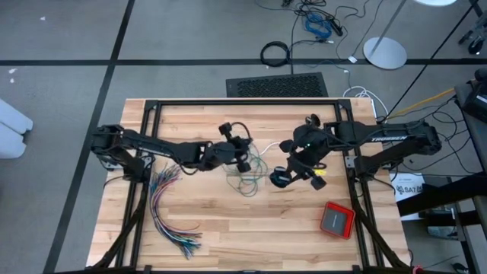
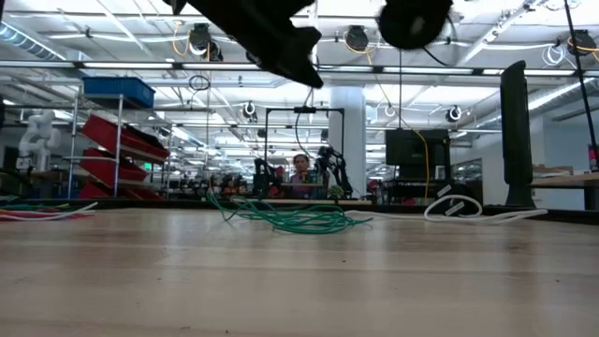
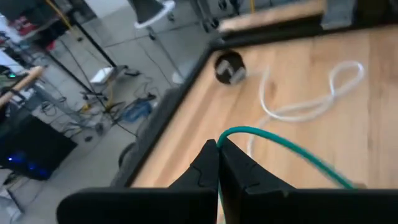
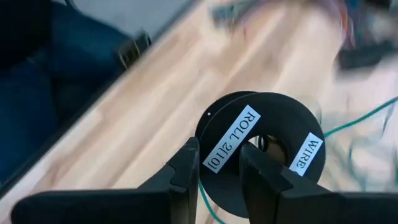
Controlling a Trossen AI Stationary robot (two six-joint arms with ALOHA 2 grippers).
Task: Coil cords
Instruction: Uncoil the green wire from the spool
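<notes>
Two robot arms meet over the middle of a wooden bench (image 1: 228, 228). The left gripper (image 3: 219, 146) is clenched on a green cord (image 3: 292, 151), holding one strand up. The right gripper (image 4: 217, 152) grasps the rim of a black spool (image 4: 261, 158) labelled as wire. Most of the green cord lies in a loose tangle (image 1: 247, 181) on the bench between the arms, so coiling looks barely begun. A white cord (image 3: 311, 102) lies uncoiled toward the far edge. The high and low views show the tangle (image 2: 299, 218) flat on the surface; only the wrist views show each grip. Coloured wires (image 1: 171, 209) fan near the left edge.
</notes>
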